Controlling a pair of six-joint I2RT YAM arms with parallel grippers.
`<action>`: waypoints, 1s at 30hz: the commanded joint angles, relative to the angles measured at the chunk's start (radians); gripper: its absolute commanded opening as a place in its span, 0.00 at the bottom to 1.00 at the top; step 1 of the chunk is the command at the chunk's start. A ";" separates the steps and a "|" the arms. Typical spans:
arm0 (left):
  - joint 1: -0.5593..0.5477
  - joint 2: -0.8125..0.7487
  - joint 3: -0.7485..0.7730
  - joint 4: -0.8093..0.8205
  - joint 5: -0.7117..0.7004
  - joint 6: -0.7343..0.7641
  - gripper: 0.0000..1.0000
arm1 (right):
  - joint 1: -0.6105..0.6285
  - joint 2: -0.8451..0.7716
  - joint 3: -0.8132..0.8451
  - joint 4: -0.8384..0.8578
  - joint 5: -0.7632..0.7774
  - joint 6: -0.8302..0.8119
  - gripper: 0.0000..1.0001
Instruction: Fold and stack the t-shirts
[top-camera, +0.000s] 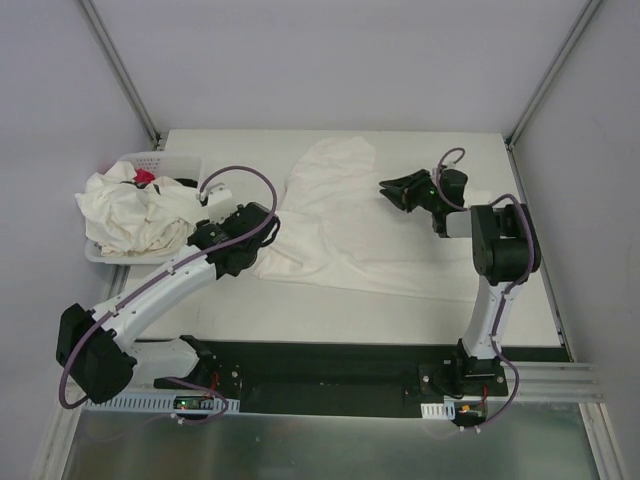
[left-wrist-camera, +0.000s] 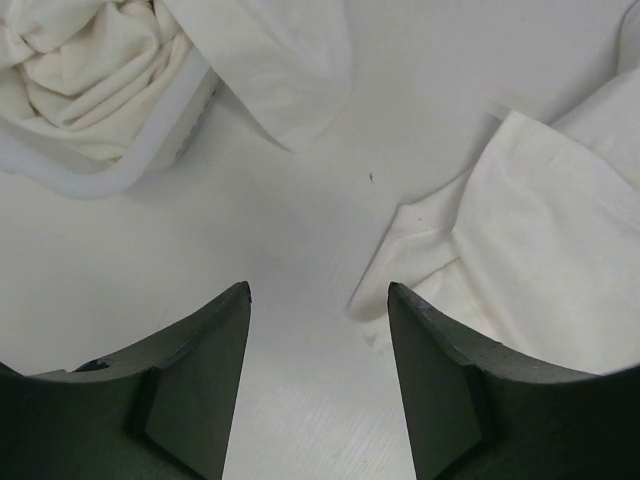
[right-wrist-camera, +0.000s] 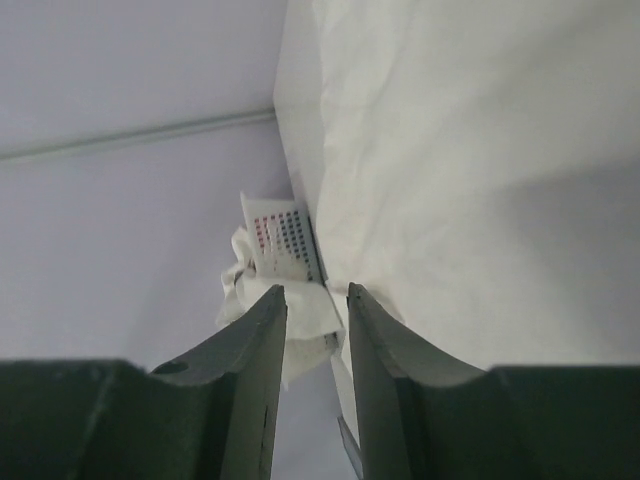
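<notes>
While both arms hang over the white worktop (top-camera: 330, 310), I see one spread t-shirt (top-camera: 340, 220) lying flat on it, between the two sets of jaws. Its rumpled near corner sits just right of the left jaws, and its body lies below the right jaws. Ahead and left of the left jaws stands the perforated basket (top-camera: 160, 160), heaped with crumpled t-shirts (top-camera: 130, 215), one draped over its rim. My left jaws stand wide apart with nothing between them. My right jaws are narrowly apart, gripping nothing. A small red thing (top-camera: 145, 177) shows atop the heap.
</notes>
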 joint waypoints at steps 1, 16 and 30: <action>-0.005 0.068 0.008 0.056 0.029 0.013 0.56 | 0.120 0.047 0.057 0.026 -0.042 0.033 0.34; -0.004 0.188 0.103 0.076 0.088 0.083 0.56 | 0.275 0.095 -0.020 0.124 -0.065 0.103 0.34; -0.004 0.179 0.089 0.076 0.086 0.079 0.56 | 0.418 0.052 -0.109 0.151 -0.071 0.123 0.34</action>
